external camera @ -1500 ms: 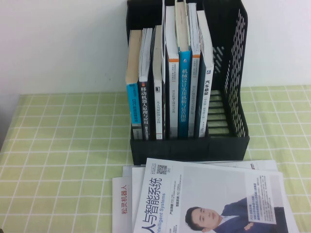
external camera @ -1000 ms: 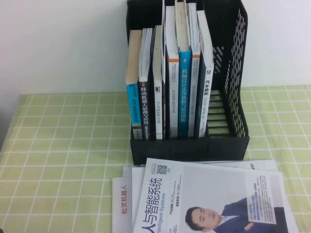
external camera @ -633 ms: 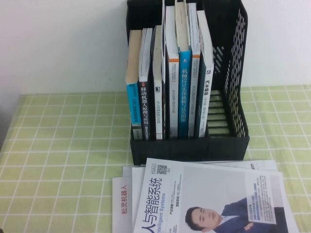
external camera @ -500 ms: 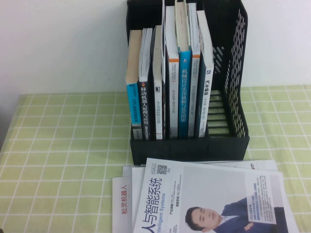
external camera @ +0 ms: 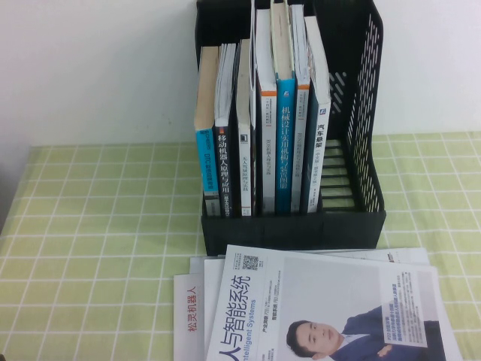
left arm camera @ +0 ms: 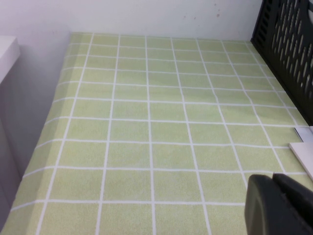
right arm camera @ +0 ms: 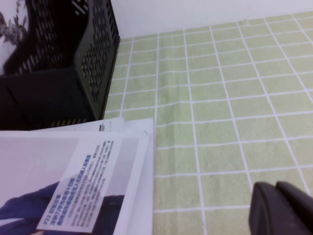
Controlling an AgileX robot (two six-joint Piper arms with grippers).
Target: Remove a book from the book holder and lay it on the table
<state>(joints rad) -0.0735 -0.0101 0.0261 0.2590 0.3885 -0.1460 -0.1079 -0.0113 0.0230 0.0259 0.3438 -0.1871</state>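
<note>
The book (external camera: 316, 154), with a white spine, stands upright as the rightmost volume in the black book holder (external camera: 361, 113) at the back middle of the table (external camera: 98, 226). Neither arm shows in the high view. My left gripper (left arm camera: 272, 177) is shut and empty, low over the green cloth to the left of the holder (left arm camera: 288, 29). My right gripper (right arm camera: 275, 186) is shut and empty, low over the cloth to the right of the holder (right arm camera: 63, 58). Both are well clear of the book.
Several other books stand in the holder, among them a bright-blue-spined one (external camera: 285, 143). A white magazine (external camera: 323, 308) showing a man in a blue suit lies on other papers in front of the holder; it also shows in the right wrist view (right arm camera: 73, 176). A white wall stands behind.
</note>
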